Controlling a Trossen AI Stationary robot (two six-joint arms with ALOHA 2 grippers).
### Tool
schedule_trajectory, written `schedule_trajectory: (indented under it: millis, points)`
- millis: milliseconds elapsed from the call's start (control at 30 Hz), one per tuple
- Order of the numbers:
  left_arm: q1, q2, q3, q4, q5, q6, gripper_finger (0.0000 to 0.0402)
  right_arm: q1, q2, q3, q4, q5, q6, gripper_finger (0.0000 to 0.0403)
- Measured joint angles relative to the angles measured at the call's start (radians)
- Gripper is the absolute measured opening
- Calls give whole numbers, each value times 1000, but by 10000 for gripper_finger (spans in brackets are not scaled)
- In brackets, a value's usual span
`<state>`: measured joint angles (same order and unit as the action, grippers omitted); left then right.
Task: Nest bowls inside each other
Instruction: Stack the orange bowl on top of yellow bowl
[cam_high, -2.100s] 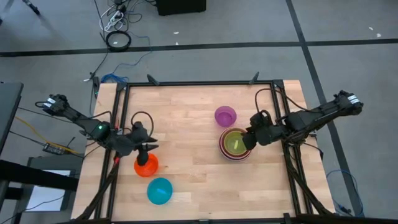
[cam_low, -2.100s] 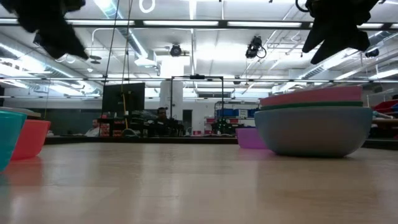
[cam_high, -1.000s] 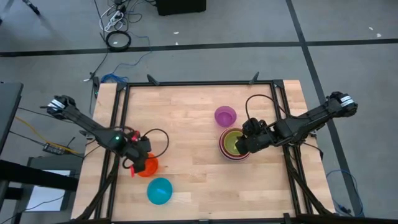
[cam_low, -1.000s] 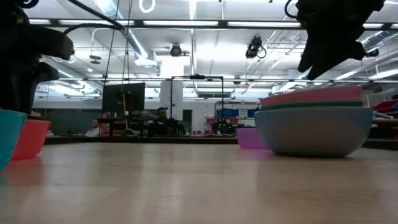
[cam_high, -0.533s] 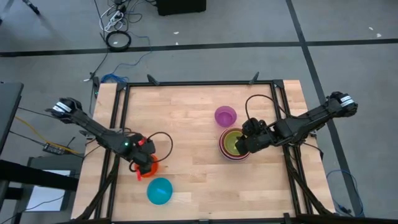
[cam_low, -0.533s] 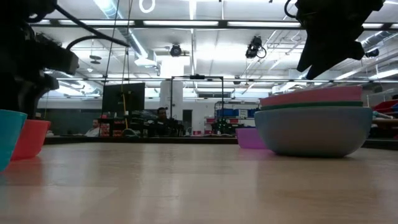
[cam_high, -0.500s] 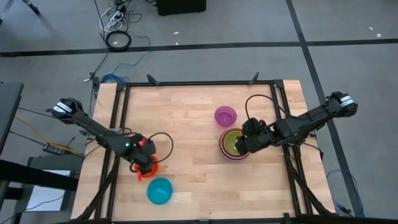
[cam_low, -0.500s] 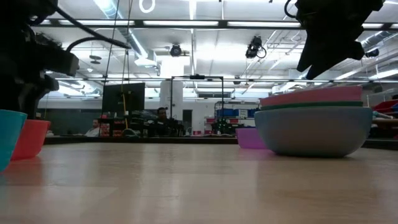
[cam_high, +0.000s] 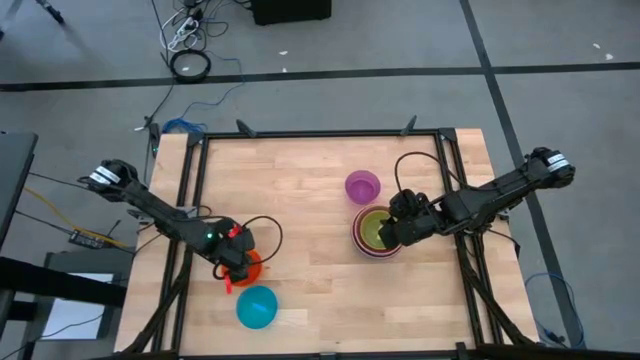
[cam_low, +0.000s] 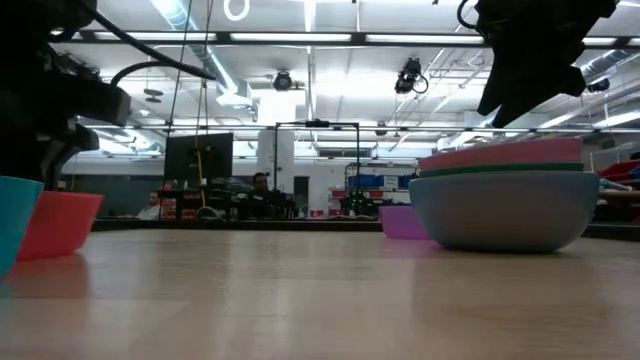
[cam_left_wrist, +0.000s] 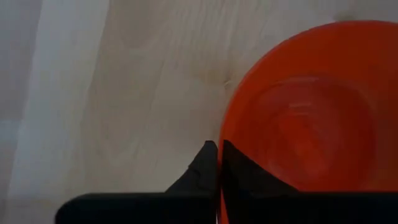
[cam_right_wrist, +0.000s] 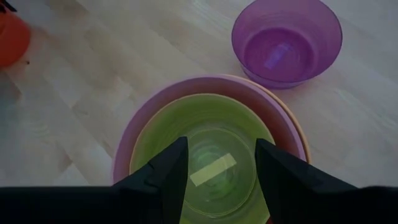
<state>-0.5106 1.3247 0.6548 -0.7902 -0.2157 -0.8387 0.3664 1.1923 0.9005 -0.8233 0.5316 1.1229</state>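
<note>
A red-orange bowl (cam_high: 247, 268) stands near the table's left edge, and my left gripper (cam_high: 232, 266) is shut on its rim. A cyan bowl (cam_high: 256, 306) stands just in front of it, toward the near edge. At the right, a yellow-green bowl (cam_right_wrist: 205, 149) sits nested in a stack of larger bowls (cam_high: 378, 234). My right gripper (cam_right_wrist: 217, 149) hangs open above this stack and touches nothing. A purple bowl (cam_high: 363, 186) stands alone behind the stack. My left gripper pinches the red-orange bowl's rim (cam_left_wrist: 221, 140) on the bowl's left side. One finger (cam_left_wrist: 239, 171) is inside the bowl and the other finger (cam_left_wrist: 204, 169) is outside. The fingers come steeply from above. In the low view the bowl (cam_low: 60, 225) still rests upright on the table.
A dark frame rail (cam_high: 320, 133) runs around the wooden table. Bare wood (cam_high: 300, 230) lies between the two groups of bowls. The cyan bowl stands close to the held bowl.
My left gripper has sunk toward the near edge onto the red-orange bowl and shut on its rim. In the low view the bowl has shifted a little toward the right. My right arm has sunk a little.
</note>
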Motion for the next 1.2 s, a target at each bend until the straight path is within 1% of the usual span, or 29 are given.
schedule_trajectory:
  millis: [133,267,333,467,600,700,800,933,1033,1200]
  points:
    - [2,-8,26,-25,-37,27,6,0,0,0,-1,1,0,174]
    - [39,-22,90,-67,-128,62,4,0,0,0,-1,22,-1,174]
    - [70,-31,138,-100,-178,106,4,1,0,0,-2,48,-8,173]
    - [147,-33,249,-81,-253,244,4,14,-3,0,7,108,-42,171]
    - [229,-34,343,64,-265,417,4,41,-23,-1,8,179,-67,168]
    - [284,-27,389,227,-264,523,4,71,-55,-1,7,228,-71,166]
    - [340,-8,394,403,-205,617,4,119,-105,-1,5,296,-80,165]
    - [398,59,394,611,-115,677,4,192,-175,-1,5,407,-80,164]
    - [429,138,394,735,-59,680,4,234,-213,-1,6,460,-80,164]
    - [458,282,409,968,-14,673,4,262,-239,-1,6,496,-80,164]
